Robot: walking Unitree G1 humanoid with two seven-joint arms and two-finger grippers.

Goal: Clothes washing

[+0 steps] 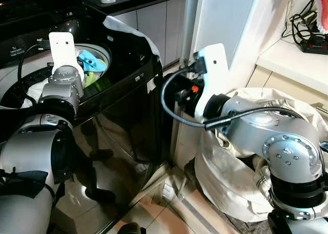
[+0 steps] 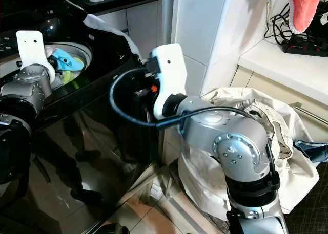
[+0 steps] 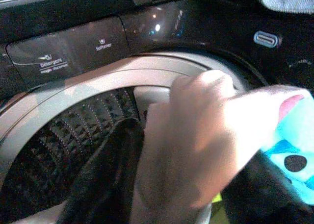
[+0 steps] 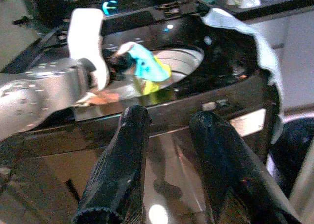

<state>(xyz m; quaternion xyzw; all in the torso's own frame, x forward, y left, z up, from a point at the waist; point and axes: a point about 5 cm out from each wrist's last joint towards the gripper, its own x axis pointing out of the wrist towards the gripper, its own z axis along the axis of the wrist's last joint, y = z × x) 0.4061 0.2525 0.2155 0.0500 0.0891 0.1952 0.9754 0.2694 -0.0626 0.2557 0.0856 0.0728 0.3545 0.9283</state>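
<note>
Left gripper (image 4: 115, 62) was seen over the washing machine (image 1: 128, 85) drum, gripping the blue garment (image 4: 144, 62). Release was judged best made low inside the drum. Right gripper (image 4: 171, 160), fingers parted and empty, was held clear.

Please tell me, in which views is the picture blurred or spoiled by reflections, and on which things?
Left wrist view: the pale garment close to the lens is blurred, while the drum wall stays fairly sharp. Right wrist view: the right gripper is soft and out of focus. Left eye view: the glossy black washing machine front mirrors the room; the bright wall panel looks washed out.
</note>
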